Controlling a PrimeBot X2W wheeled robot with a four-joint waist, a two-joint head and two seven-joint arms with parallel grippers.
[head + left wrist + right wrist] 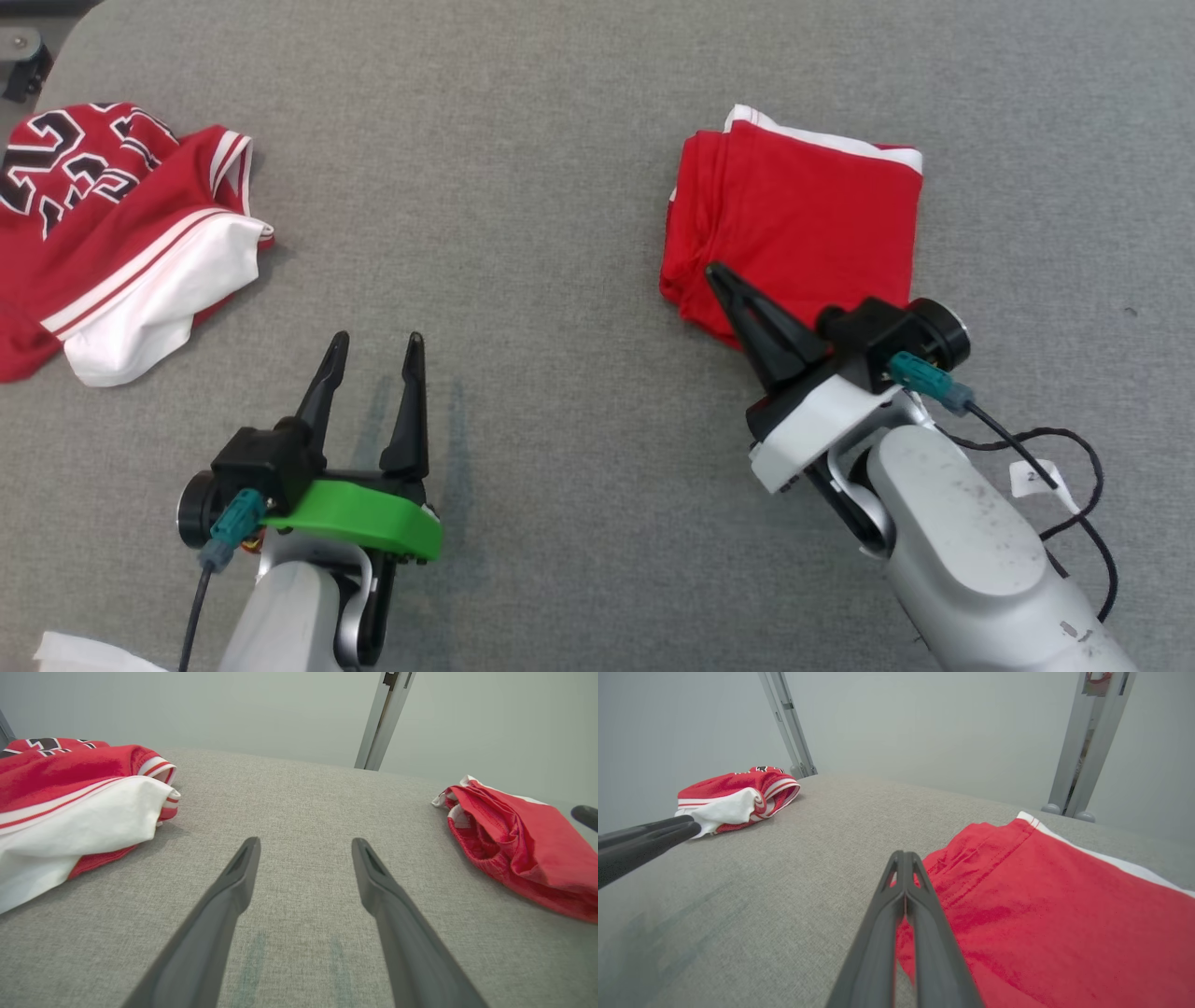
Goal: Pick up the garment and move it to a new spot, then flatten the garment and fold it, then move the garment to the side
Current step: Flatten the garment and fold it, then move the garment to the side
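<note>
Writing first: over at 9 o'clock the crumpled jersey (112,233) shows big black numerals edged in white. A 2 and a 3 can be made out, the rest lost in the folds. A small white tag (1034,478) at 4 o'clock carries a dark mark too small to read.

Now the folded garment (794,224), up at 1 o'clock on the table (560,140). It's a squarish red pad of smooth, slightly shiny knit, layered edges stacked along its left side and a white band along the far edge.

The table is a grey woven cloth, finely flecked.

The right gripper (714,271) has its fingers pressed together in one dark wedge, tip over the garment's near-left corner. Whether it touches the cloth, I cannot tell.

The left gripper (375,338), at 7 o'clock on a green bracket, has its tapered fingers spread apart over bare table.
</note>
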